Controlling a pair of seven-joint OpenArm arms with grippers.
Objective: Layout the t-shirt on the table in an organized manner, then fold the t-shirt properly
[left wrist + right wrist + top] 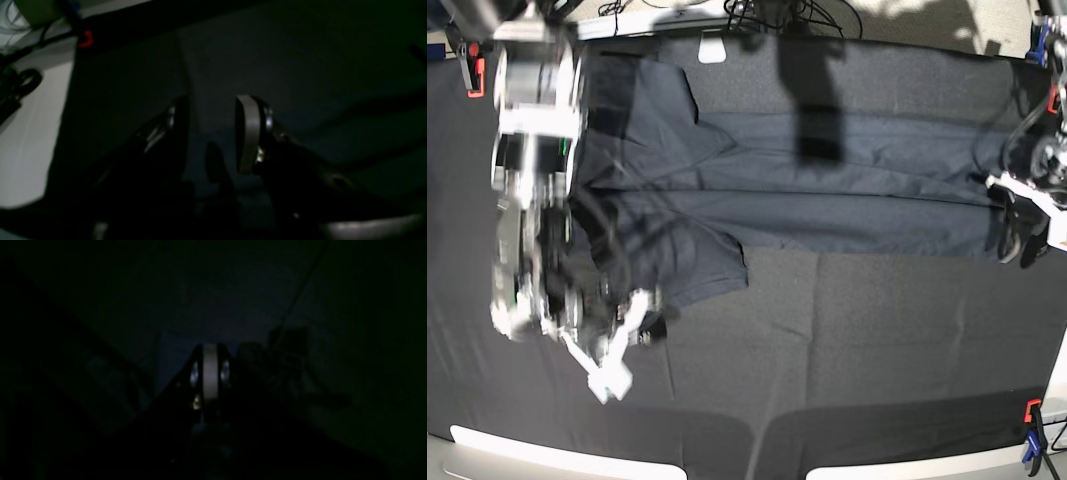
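The dark navy t-shirt (827, 190) lies spread lengthwise across the far half of the table (847, 340), with one sleeve (697, 270) pointing toward the front. My left gripper (1019, 245) is open at the shirt's right end. In the left wrist view it (213, 130) hangs open and empty well above the shirt's cloth (283, 66). My right gripper (647, 325) is blurred, just in front of the sleeve's edge. In the right wrist view it (210, 373) is shut, pads together, with bluish cloth (176, 350) beyond the tips. I cannot tell if cloth is pinched.
Orange clamps sit at the far left corner (472, 70), right edge (1052, 100) and front right corner (1032, 415). A white tag (712, 48) and cables (777, 12) lie at the far edge. The left wrist view shows the table's pale rim (33, 116) and a red clamp (86, 39).
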